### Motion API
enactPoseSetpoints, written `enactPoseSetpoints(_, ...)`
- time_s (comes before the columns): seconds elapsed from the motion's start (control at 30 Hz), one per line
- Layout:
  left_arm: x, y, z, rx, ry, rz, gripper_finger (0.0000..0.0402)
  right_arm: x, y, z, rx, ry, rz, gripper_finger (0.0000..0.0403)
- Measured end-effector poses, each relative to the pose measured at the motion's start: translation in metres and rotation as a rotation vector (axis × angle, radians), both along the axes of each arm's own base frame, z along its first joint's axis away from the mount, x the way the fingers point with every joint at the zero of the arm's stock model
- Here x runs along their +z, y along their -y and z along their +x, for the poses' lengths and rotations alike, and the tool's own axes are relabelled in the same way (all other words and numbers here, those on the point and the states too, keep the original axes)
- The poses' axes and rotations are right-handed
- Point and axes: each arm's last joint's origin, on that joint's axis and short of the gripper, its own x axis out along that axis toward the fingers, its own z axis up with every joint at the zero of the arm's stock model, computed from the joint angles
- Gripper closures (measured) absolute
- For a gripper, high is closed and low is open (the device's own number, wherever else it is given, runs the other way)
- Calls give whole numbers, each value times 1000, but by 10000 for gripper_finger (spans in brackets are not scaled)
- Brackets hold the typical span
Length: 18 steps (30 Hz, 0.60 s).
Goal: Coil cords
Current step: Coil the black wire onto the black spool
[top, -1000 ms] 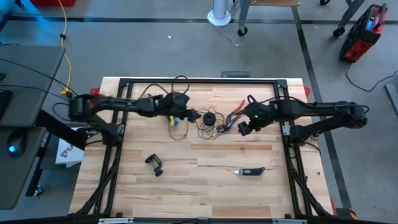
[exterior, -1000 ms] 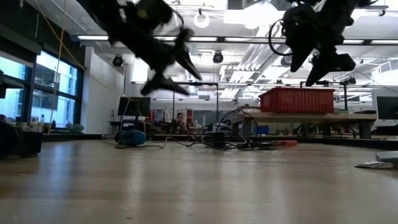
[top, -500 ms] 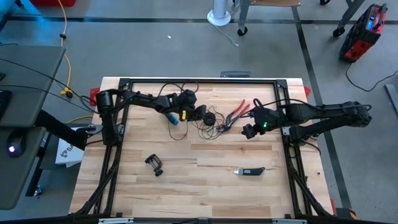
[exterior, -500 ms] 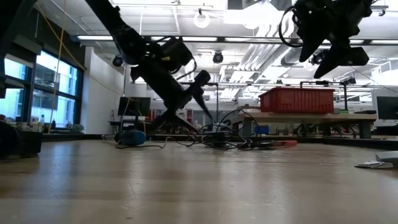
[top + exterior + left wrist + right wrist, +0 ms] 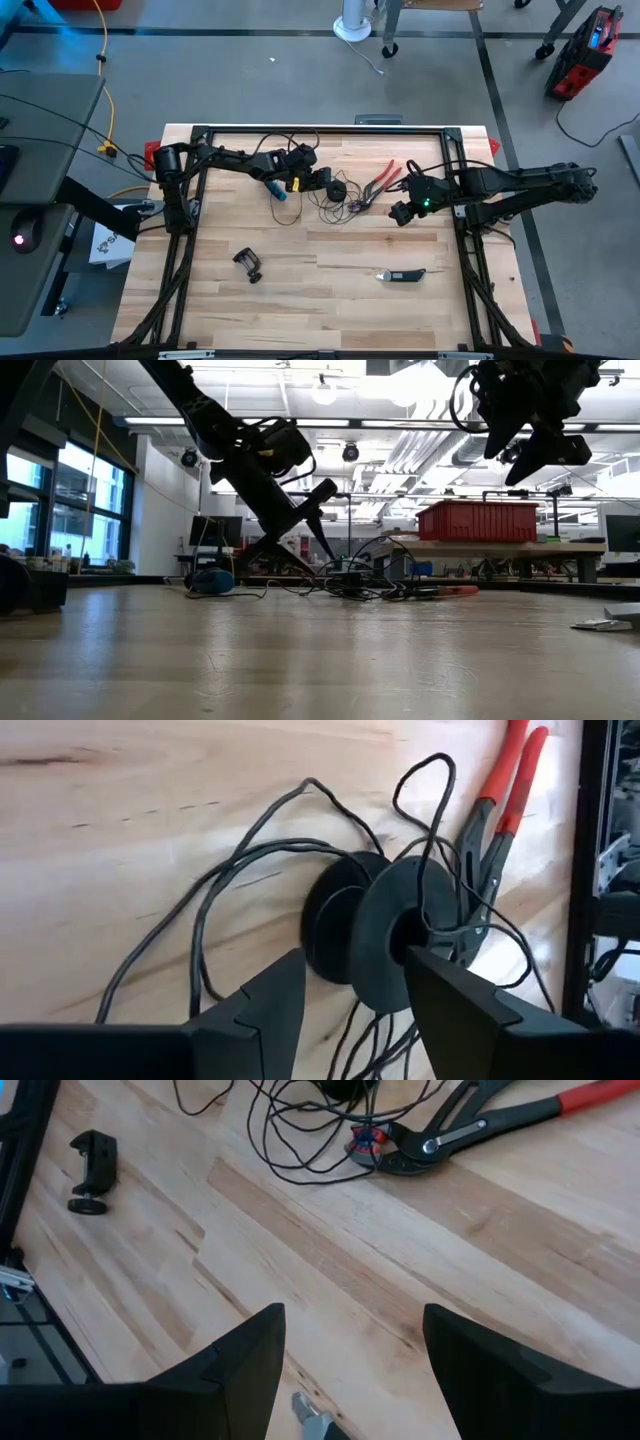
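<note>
Jaws parted on either side of the small black reel (image 5: 385, 945), the left gripper (image 5: 322, 183) reaches low at the far middle of the wooden table (image 5: 330, 300), its fingers (image 5: 255, 1010) not clamped on the disc. Loose loops of the thin dark cord (image 5: 325, 208) spill around the reel, just beside the red pliers (image 5: 380, 180). Off to the right, raised above the boards, the right gripper (image 5: 398, 213) hangs with fingers spread wide, holding nothing. A small black clamp (image 5: 248, 264) lies well apart.
</note>
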Motion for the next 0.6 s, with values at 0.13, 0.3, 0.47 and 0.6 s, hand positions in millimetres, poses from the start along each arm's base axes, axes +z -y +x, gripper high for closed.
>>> enactPoseSetpoints(0.13, -4, -1, 2, 22, 10, -26, 238, 0, 0, 0, 6, -1, -6, 171)
enactPoseSetpoints(0.3, -17, -1, 10, 32, 65, -94, 239, 0, 0, 0, 4, 0, -9, 171)
enactPoseSetpoints(0.47, -18, -2, 11, 69, 74, -93, 239, 0, 0, 0, 3, 1, -8, 171)
enactPoseSetpoints(0.6, -17, -2, 11, 81, 70, -76, 255, 0, 0, 0, 4, 0, -9, 171)
